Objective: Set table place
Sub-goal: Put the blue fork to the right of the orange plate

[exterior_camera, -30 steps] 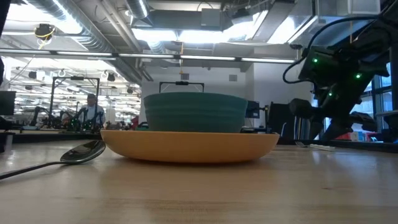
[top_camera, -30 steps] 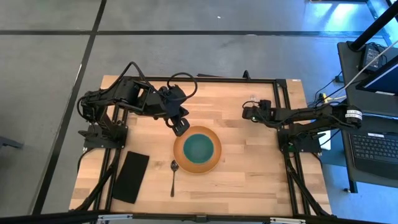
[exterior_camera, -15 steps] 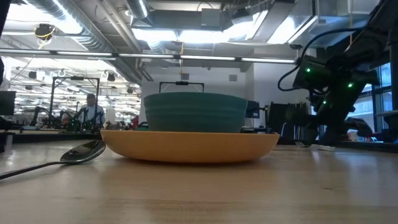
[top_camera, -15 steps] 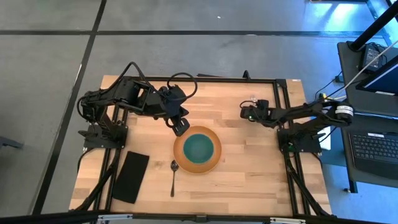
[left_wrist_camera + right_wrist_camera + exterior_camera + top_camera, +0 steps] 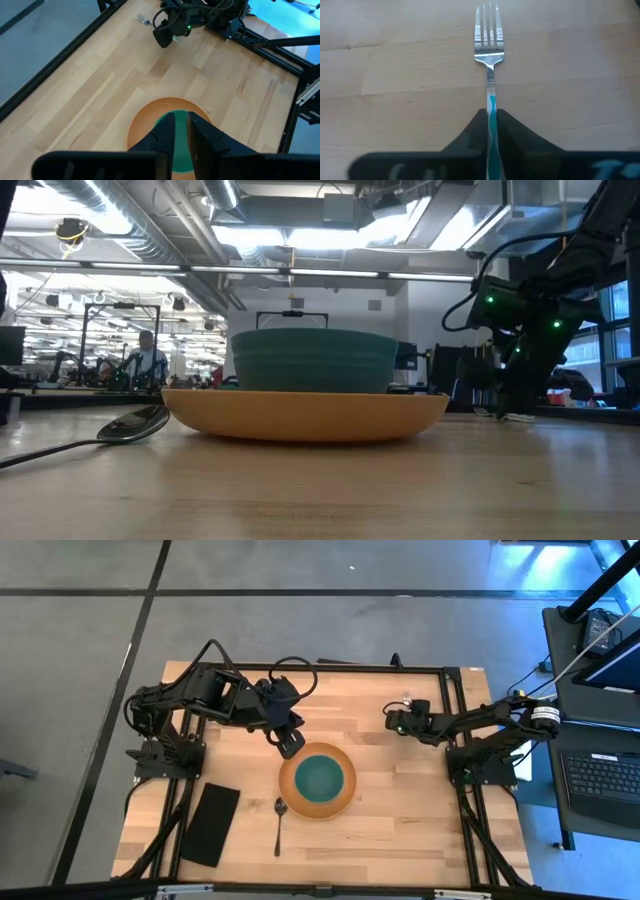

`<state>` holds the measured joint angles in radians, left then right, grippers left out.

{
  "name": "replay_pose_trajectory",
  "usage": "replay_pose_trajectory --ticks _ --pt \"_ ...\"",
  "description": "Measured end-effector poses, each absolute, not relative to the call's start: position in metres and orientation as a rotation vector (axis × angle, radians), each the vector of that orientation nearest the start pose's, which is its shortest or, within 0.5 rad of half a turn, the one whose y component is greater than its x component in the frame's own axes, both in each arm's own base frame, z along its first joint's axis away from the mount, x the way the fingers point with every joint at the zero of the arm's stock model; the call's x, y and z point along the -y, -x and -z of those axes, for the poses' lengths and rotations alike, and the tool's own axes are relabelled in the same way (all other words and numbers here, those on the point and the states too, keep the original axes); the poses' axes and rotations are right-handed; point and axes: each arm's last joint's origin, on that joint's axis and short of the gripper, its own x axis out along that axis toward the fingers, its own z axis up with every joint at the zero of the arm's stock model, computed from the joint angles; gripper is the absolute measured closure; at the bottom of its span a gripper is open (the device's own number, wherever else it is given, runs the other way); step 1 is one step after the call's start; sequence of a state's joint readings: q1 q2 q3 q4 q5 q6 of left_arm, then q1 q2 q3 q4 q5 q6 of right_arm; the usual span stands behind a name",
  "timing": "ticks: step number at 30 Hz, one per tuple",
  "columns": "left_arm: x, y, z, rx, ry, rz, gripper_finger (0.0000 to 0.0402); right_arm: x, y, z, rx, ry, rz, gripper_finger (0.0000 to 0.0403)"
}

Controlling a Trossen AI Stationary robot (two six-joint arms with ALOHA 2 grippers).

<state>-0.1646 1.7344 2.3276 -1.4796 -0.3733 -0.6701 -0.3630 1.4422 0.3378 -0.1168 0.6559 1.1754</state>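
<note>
A teal bowl (image 5: 320, 778) stands in an orange plate (image 5: 346, 802) at the middle of the table (image 5: 400, 825). A spoon (image 5: 279, 823) lies on the wood just left of the plate, and a black napkin (image 5: 211, 824) lies farther left. My left gripper (image 5: 290, 746) hovers over the plate's far left rim. Its fingers stand a narrow gap apart (image 5: 181, 127) with nothing between them. A fork (image 5: 489, 30) lies flat on the table at the far right. My right gripper (image 5: 393, 723) is down at the table, shut on the fork. My right gripper pinches the fork's handle (image 5: 491, 102) between its two fingers, a short way behind the neck. The tines point away from the gripper. The fingers slant down from the table's right side. The fork lies flat on the wood.
The black frame (image 5: 450, 730) runs along the table's edges, close behind my right arm. Bare wood (image 5: 410, 790) lies between the plate and the right edge. In the low view the room beyond the table shows a person (image 5: 148, 360) far off.
My right gripper has gone a little toward the table's left edge and down toward the tabletop by the fork. The plate, bowl, spoon and napkin have stayed where they were.
</note>
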Motion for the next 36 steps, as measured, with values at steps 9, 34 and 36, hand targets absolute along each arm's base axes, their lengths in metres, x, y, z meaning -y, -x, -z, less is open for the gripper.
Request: replay_pose_trajectory --ticks 9,34,36 --pt "0.038 -0.290 -0.477 -0.748 0.391 -0.467 0.0343 0.082 -0.165 -0.090 -0.487 -0.790 1.484 0.0379" --pt "0.038 -0.290 -0.477 -0.747 0.391 -0.467 0.0375 0.017 -0.199 -0.231 -0.368 -0.753 0.886 0.0379" --pt "0.038 -0.290 -0.477 -0.747 0.391 -0.467 0.0378 0.001 -0.202 -0.238 -0.373 -0.750 0.813 0.0379"
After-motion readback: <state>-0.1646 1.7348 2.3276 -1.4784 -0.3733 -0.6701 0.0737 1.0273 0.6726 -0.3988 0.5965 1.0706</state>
